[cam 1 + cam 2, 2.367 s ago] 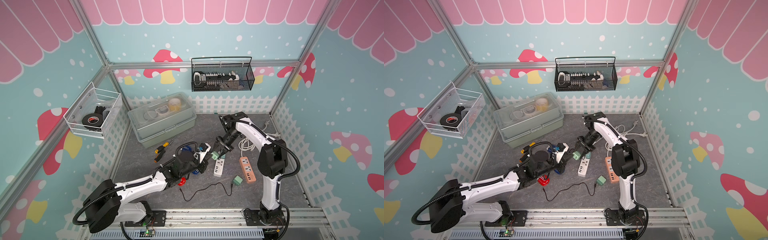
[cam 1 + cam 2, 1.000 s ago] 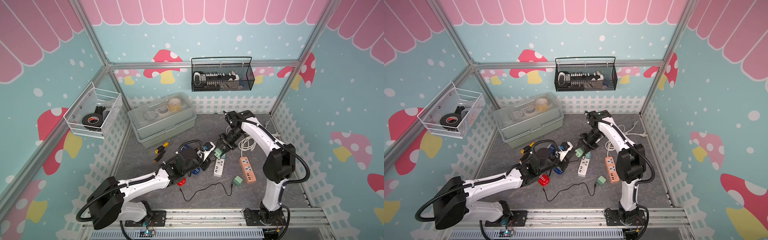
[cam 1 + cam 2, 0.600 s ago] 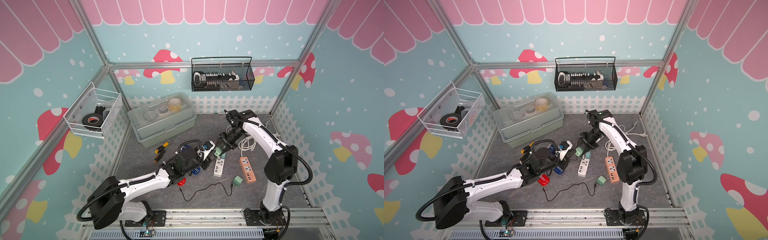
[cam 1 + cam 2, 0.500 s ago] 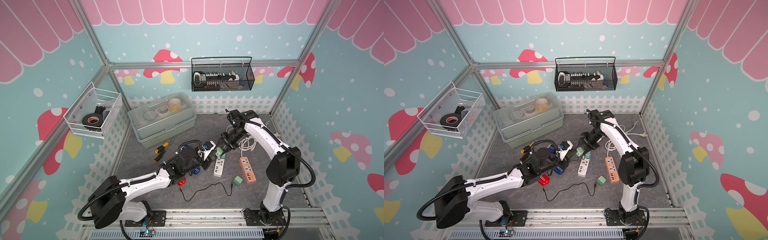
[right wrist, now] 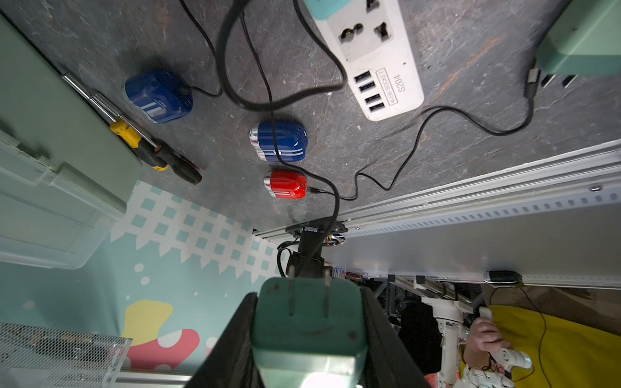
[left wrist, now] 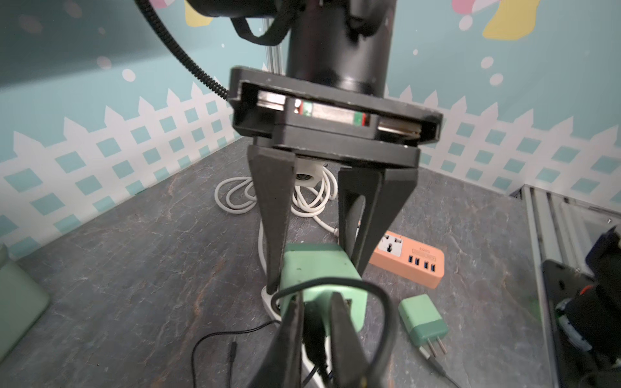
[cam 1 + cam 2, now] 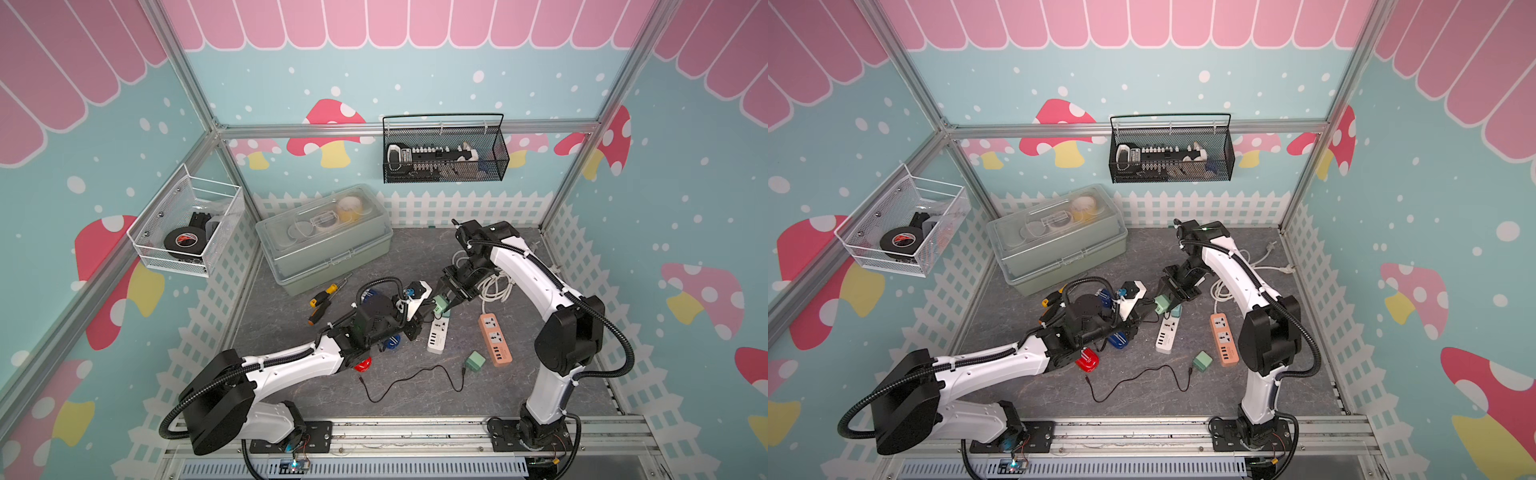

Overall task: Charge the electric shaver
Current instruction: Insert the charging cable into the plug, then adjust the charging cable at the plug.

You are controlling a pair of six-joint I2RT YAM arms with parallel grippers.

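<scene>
Charger (image 6: pixel 319 265) sits near upright in the right gripper (image 6: pixel 316 268), clamped by its sides, prongs down over the white power strip (image 7: pixel 438 336), socket face towards the left gripper (image 6: pixel 316 297); that one's fingers (image 6: pixel 289 336) flank the black plug (image 6: pixel 314 322) in it, though we cannot tell whether they pinch. Blue shaver (image 5: pixel 279 141) and red shaver (image 5: pixel 285 184) lie flat beside the left wrist, chrome heads towards the toolbox (image 7: pixel 332 249); bare mat (image 7: pixel 478 399) reaches the front rail (image 7: pixel 415 432).

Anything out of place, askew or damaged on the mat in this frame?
Nothing spilled or broken. A green charger lies unplugged on the mat beside the orange power strip, its thin black cable trailing loose towards the red shaver.
</scene>
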